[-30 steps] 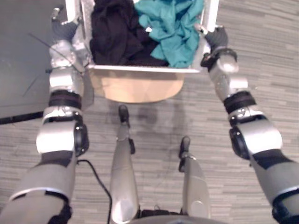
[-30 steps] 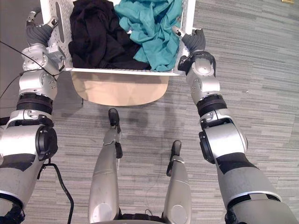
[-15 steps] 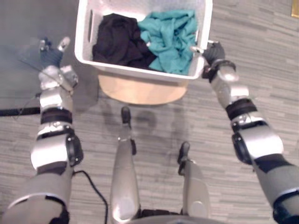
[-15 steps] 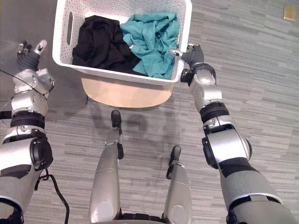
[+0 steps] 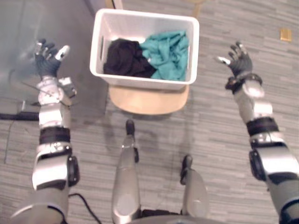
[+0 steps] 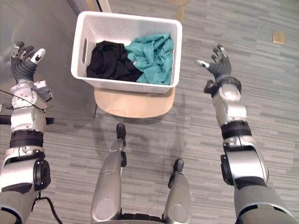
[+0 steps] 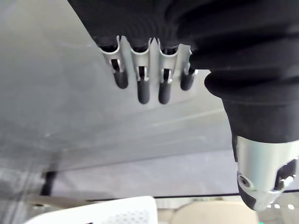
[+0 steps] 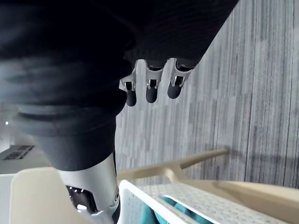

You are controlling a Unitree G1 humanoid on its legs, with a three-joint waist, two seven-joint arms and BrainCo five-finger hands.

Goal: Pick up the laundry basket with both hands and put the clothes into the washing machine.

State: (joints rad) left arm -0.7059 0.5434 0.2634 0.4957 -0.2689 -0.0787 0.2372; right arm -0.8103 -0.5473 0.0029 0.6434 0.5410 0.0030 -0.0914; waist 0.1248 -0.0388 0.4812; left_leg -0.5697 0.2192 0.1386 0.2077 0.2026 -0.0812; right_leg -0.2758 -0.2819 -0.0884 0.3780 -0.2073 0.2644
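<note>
A white perforated laundry basket (image 5: 140, 83) stands on a round wooden seat (image 5: 149, 99) straight ahead. Inside it a black garment (image 5: 124, 58) lies on the left and a teal garment (image 5: 166, 53) on the right. My left hand (image 5: 46, 58) is raised well to the left of the basket, open with its fingers spread, holding nothing. To the right of the basket my right hand (image 5: 238, 58) is also open, apart from it. The left wrist view has straight fingers (image 7: 142, 86) in front of a smooth grey surface, and the right wrist view has straight fingers (image 8: 149, 88) above the basket's rim (image 8: 187, 200).
Striped grey carpet lies all around the seat. A smooth dark grey surface runs along the left. A small tan tag (image 5: 284, 34) lies on the carpet at the far right. Wooden legs (image 5: 194, 4) stand behind the basket.
The basket has gone down onto the wooden seat. First my left hand, then my right, let go of its sides, and both moved outward with fingers spread.
</note>
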